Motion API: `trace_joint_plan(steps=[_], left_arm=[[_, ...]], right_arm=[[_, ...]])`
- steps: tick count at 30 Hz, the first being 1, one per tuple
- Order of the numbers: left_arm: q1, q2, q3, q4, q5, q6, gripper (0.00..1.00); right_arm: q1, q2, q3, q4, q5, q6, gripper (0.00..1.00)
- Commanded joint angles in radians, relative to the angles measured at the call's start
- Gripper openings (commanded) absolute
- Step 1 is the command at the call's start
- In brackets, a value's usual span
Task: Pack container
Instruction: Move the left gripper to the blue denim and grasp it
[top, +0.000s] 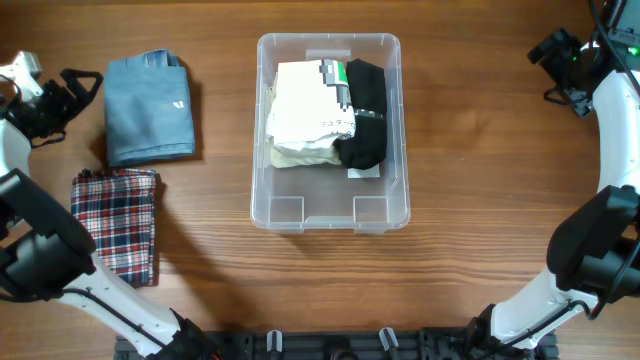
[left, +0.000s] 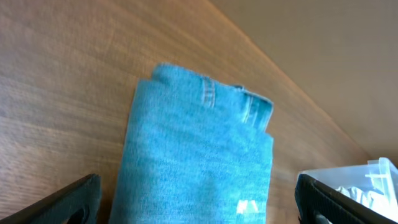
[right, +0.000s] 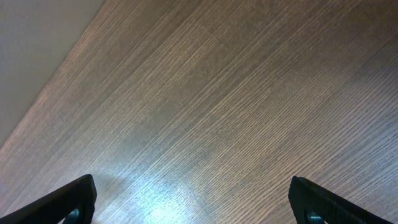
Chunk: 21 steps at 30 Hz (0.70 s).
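Left gripper (top: 84, 92) and right gripper (top: 549, 60) gape, empty. Jeans (top: 150, 108) lie at container's (top: 330, 212) nine o'clock, plaid (top: 118, 222) at eight; clothes (top: 308, 110) inside.

container (top: 330, 205) 1 | denim fold (top: 150, 108) 1 | plaid cloth (top: 118, 222) 1 | white garment (top: 305, 105) 1 | black garment (top: 368, 115) 1

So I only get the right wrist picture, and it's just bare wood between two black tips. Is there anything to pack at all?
Observer: Yes. A clear container sits mid-table, with a white folded cloth and a black garment inside.
Visitor: Anything waiting outside it?
Observer: Folded blue jeans lie on the table on the left arm's side.
Visitor: Only those?
Observer: No, a folded plaid cloth lies on that side too, nearer the robot than the jeans.
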Motion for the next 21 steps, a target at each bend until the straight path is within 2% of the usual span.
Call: trace_joint_plan(steps=[1, 5, 21], left_arm=[[0.0, 0.046, 0.012, -0.019, 0.003, 0.012, 1.0], [0.0, 0.068, 0.012, -0.069, -0.082, 0.016, 1.0], [-0.016, 0.185, 0.012, -0.084, -0.058, 0.043, 1.0]], right_arm=[[0.004, 0.007, 0.002, 0.0, -0.006, 0.014, 1.0], [0.004, 0.007, 0.002, 0.0, -0.006, 0.014, 1.0], [0.004, 0.007, 0.002, 0.0, -0.006, 0.014, 1.0]])
